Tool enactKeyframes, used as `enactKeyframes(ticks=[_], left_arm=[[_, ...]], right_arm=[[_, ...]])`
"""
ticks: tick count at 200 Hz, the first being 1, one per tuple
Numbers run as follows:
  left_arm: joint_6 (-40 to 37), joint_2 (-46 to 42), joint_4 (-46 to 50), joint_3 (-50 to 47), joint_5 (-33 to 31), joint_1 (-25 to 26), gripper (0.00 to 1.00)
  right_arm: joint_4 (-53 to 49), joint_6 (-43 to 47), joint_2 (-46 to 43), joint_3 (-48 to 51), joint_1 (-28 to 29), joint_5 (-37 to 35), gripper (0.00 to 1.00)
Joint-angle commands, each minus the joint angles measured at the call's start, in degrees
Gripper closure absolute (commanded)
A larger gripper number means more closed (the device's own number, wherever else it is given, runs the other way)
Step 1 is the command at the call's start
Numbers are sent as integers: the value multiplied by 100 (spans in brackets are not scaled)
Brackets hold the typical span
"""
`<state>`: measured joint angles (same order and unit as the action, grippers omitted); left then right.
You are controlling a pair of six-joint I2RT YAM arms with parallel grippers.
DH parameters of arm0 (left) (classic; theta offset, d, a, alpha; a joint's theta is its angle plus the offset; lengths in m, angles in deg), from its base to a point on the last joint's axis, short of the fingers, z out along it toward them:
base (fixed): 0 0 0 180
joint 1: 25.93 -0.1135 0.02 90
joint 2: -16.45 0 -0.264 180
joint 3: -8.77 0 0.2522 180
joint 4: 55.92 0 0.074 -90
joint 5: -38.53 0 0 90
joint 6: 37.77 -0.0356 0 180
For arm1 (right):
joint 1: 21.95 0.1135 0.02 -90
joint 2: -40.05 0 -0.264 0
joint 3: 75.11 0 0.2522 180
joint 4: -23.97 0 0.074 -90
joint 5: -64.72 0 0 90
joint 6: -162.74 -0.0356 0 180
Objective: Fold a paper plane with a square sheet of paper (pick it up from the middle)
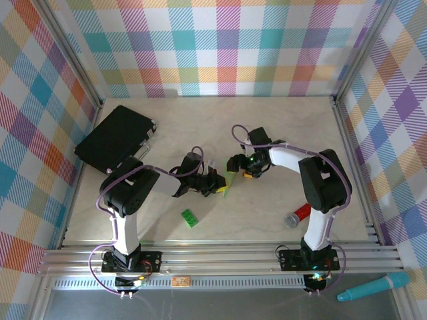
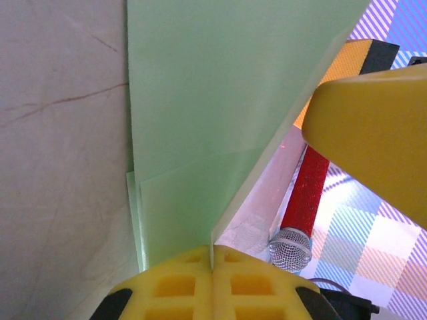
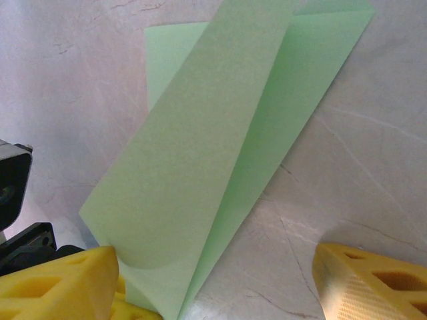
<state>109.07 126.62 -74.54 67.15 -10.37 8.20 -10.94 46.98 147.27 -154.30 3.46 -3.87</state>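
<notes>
The square sheet of paper (image 1: 231, 183) is pale green and folded lengthwise along a crease, with its flaps standing up off the table. It lies mid-table between both grippers. My left gripper (image 1: 215, 181) is shut on it: in the left wrist view the yellow pads (image 2: 180, 287) meet on the paper's thin edge at the left gripper (image 2: 212, 257), and the paper (image 2: 200, 100) stretches away from them. My right gripper (image 1: 239, 168) hovers just right of the paper. In the right wrist view the right gripper (image 3: 213, 287) is open, its fingers (image 3: 373, 283) wide apart around the paper's (image 3: 200, 153) near end.
A black case (image 1: 117, 137) lies at the back left. A small bright-green toy brick (image 1: 190, 217) sits near the front. A red-handled microphone (image 1: 297, 216) lies beside the right arm's base, its mesh head (image 2: 290, 248) seen past the paper. A teal pen (image 1: 373, 287) lies outside the frame.
</notes>
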Motion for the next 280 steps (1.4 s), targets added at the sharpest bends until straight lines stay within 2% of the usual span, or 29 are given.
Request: enactKeyframes(ticks=[1, 94, 202, 280], left_arm=[[73, 66, -185, -122, 95, -97, 100], [-58, 40, 18, -196, -14, -117, 100], [-406, -309, 647, -183, -196, -108, 78], [-1078, -929, 2062, 118, -703, 44, 66]], right_arm=[[-220, 156, 226, -101, 122, -81, 24], [-880, -31, 840, -634, 422, -935, 27], [-1333, -454, 1319, -952, 535, -1332, 27], [-1392, -557, 1400, -1002, 553, -1315, 27]])
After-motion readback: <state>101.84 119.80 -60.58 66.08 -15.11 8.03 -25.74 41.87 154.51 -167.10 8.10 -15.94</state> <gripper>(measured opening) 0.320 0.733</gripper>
